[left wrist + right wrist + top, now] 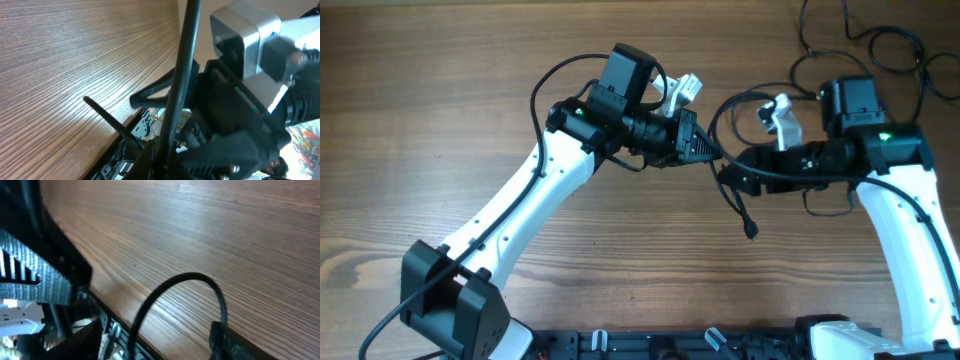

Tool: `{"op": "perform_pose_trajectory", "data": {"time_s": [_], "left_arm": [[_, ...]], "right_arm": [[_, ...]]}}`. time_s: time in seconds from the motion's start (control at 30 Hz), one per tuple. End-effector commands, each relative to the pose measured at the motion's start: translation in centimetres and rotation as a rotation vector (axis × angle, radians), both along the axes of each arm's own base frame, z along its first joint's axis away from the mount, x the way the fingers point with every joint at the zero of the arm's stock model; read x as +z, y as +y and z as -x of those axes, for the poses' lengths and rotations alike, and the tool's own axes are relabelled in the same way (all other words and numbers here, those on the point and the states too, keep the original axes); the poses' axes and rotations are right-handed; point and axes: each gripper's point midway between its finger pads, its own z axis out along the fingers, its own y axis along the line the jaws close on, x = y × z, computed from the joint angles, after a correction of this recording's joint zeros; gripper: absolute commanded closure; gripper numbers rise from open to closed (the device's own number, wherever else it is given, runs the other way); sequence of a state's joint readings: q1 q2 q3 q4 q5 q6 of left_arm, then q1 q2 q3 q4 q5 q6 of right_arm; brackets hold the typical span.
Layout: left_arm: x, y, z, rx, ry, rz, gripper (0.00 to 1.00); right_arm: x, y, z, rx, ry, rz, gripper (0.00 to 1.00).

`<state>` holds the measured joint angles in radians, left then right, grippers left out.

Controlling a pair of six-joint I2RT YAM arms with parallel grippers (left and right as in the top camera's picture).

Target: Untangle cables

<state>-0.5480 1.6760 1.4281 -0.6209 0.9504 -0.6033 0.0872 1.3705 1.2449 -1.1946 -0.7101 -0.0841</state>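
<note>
The cable (745, 205) you're working on is up off the table (470, 80). It's strung across the gap where the two arms meet mid-workspace, with its plug end (752, 232) dangling down toward the near edge. The rest of the cords (880, 45) lie in loose curls at the far right corner, with this one running back into them.

The left gripper (705, 150) has its jaws together and looks pinched on the strand. In its wrist view the cord (180, 75) runs straight down into the fingers. The right gripper (728, 178) sits just beside it with its jaws apart. In its own camera the strand (180, 280) arches between the fingers, and I can't see any pinch there.

My take is to treat the left as your anchor and keep it where it is. Centre the strand between the right fingers before you commit, and grab close to the left's pinch. Then draw away slow and level so the plug end slides free instead of whipping. The two grippers are nearly touching, so watch for a knock. Also make sure it's the thin cord in the jaws and not one of the arms' own wires.
</note>
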Motion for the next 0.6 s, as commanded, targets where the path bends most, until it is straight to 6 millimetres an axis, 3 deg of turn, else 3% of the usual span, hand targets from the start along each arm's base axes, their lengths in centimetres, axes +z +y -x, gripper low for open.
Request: {"op": "perform_pose_trajectory", "data": {"time_s": [0.0,0.07,0.17,0.27,0.33,0.43,0.57], "left_arm": [[0.4,-0.3,0.2,-0.033,-0.008,0.030,0.96],[0.4,-0.3,0.3,-0.034,-0.007,0.030,0.96],[0.5,-0.2,0.3,-0.037,-0.005,0.038,0.96],[0.6,-0.3,0.3,-0.041,-0.003,0.043,0.96],[0.6,-0.3,0.4,-0.042,-0.003,0.043,0.96],[0.6,-0.3,0.4,-0.042,-0.004,0.043,0.96],[-0.5,0.2,0.1,-0.004,0.009,-0.017,0.96]], "right_arm": [[-0.6,0.3,0.4,0.003,0.022,0.029,0.37],[-1.2,-0.5,0.3,-0.052,0.055,0.076,0.49],[-1.3,-0.5,0.7,-0.058,0.080,0.079,0.55],[-1.4,-0.6,0.9,-0.060,0.093,0.081,0.69],[-1.5,-0.8,1.0,-0.083,0.111,0.091,0.84],[-3.0,-3.4,0.3,-0.256,0.168,0.245,0.96],[-4.6,-10.6,-0.2,-0.683,0.226,0.576,0.96]]}}
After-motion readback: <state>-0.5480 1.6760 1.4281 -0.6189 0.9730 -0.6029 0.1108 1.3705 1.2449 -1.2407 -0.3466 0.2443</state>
